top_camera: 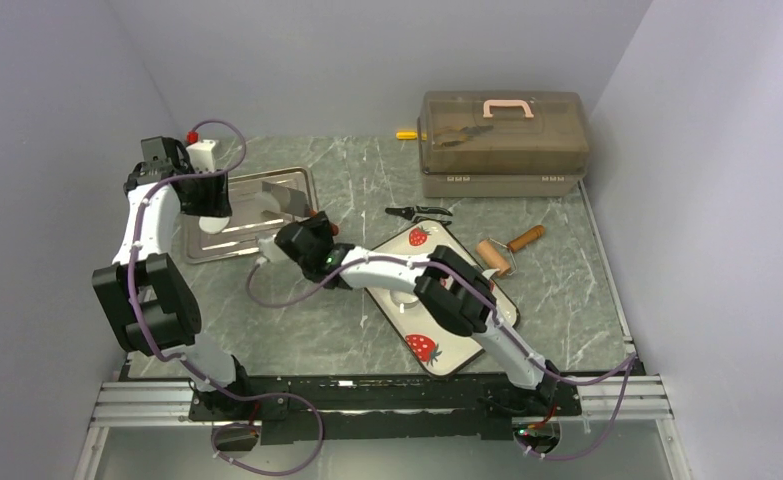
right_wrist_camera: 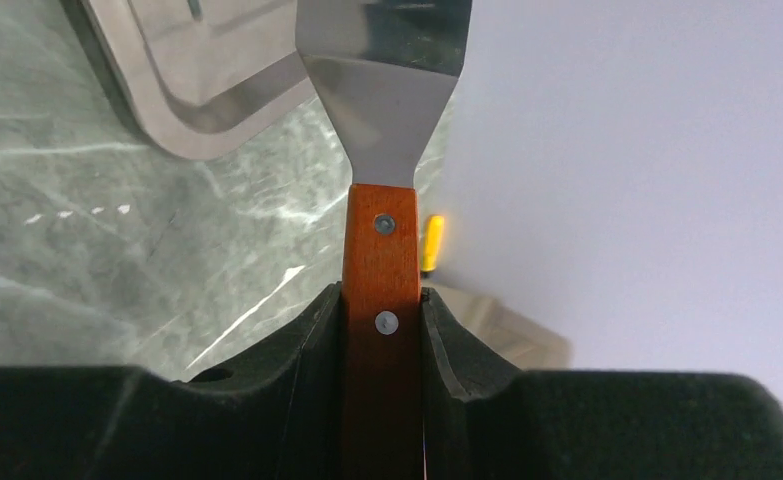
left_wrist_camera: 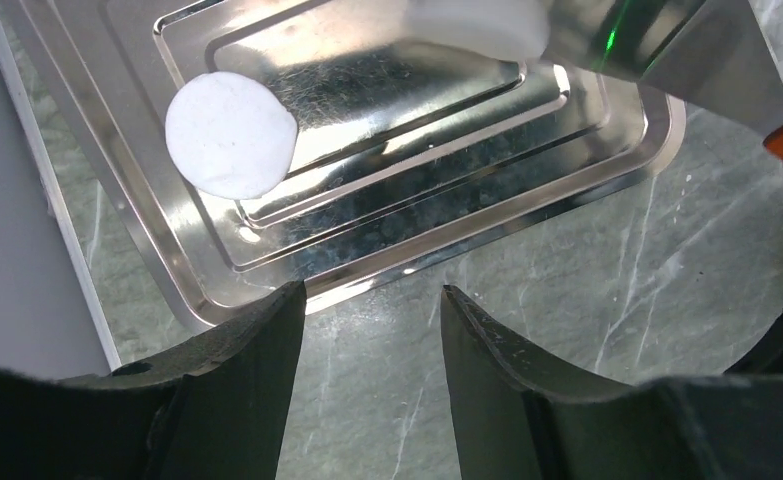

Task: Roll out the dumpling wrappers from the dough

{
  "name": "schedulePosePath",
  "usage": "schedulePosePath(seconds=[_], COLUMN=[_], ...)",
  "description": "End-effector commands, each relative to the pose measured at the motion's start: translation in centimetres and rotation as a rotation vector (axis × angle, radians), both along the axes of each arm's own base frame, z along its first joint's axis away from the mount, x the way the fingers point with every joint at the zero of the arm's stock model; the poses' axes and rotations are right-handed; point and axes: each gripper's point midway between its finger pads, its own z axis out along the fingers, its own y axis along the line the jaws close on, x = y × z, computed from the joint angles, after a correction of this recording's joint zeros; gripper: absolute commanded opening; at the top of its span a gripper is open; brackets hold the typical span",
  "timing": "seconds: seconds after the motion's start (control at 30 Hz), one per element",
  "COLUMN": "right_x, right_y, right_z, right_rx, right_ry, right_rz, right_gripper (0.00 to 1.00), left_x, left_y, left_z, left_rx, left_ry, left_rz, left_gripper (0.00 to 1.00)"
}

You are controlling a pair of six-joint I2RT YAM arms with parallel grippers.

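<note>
1. Here, the left end effector [left_wrist_camera: 370, 335] hangs above the veined grey-green surface [left_wrist_camera: 587, 330], its dark fingers apart with nothing between them.
2. Ahead of it and to its left, a thin, matte, round white dumpling wrapper [left_wrist_camera: 231, 135] lies flat on a shiny, stepped metal tray [left_wrist_camera: 397, 225].
3. Farther ahead, a soft white lump of dough [left_wrist_camera: 477, 25] sits beside the steel blade of a spatula [left_wrist_camera: 687, 50].
4. The right end effector [right_wrist_camera: 382, 305] is clamped on the spatula's riveted wooden handle, and the flat blade points straight ahead of it.
</note>
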Motion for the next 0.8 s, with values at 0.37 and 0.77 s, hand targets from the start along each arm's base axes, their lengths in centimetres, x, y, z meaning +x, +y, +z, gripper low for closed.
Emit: schedulePosePath(seconds=[0.37,0.77], right_x=[7.3,0.1], right_y=[-3.0,-14.2], right_z=[12.3,17.0], right_rx=[0.093,0.706], right_ry=[-0.422,0.251], right_rz=[-0.189,-0.461], right_gripper=[0.0,0.0], left_x=[-0.1,0.3], left_y=[0.1,-0.6], left_z=[1.3,1.5], left_rx=[-0.018,-0.065], left_ry=[-0.049,-0.05], left_rz=[-0.019,-0.02], left_gripper=[0.57,0.63])
